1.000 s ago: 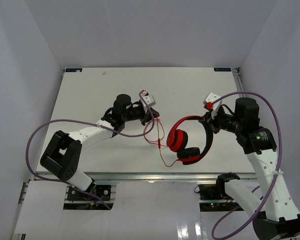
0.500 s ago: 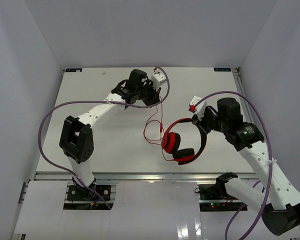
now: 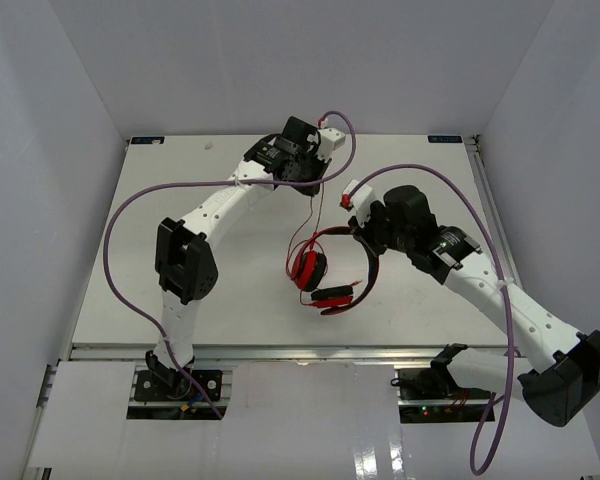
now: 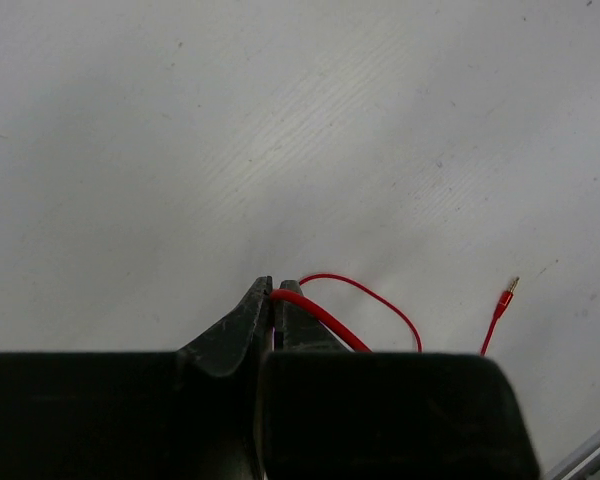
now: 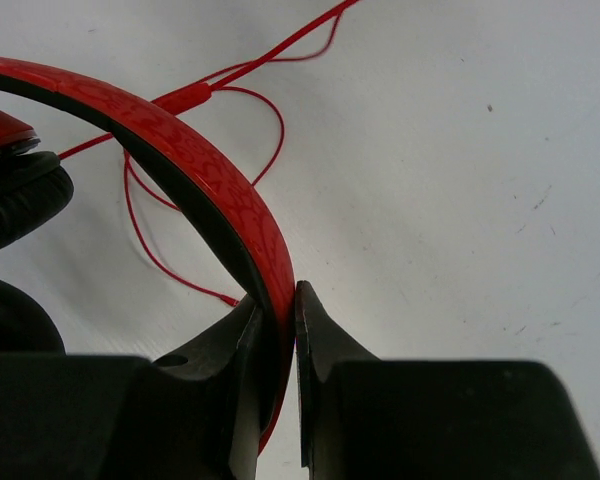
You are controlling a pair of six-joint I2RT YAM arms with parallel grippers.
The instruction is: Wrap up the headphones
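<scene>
Top view: two arms work one pair of red headphones (image 3: 325, 275) near the middle of the table (image 3: 180, 200). The right gripper (image 3: 366, 236) holds them from 3 o'clock, seemingly steadying them for winding, while the left gripper (image 3: 313, 186) draws the cord (image 3: 316, 212) toward 12 o'clock.

Left wrist: the claw is pinching the single cord, with one plug (image 4: 502, 300) at 4 o'clock.

Right wrist: the claw is clamped on the headband (image 5: 180, 130), with two ear cups (image 5: 20, 200) at 9 o'clock.
</scene>
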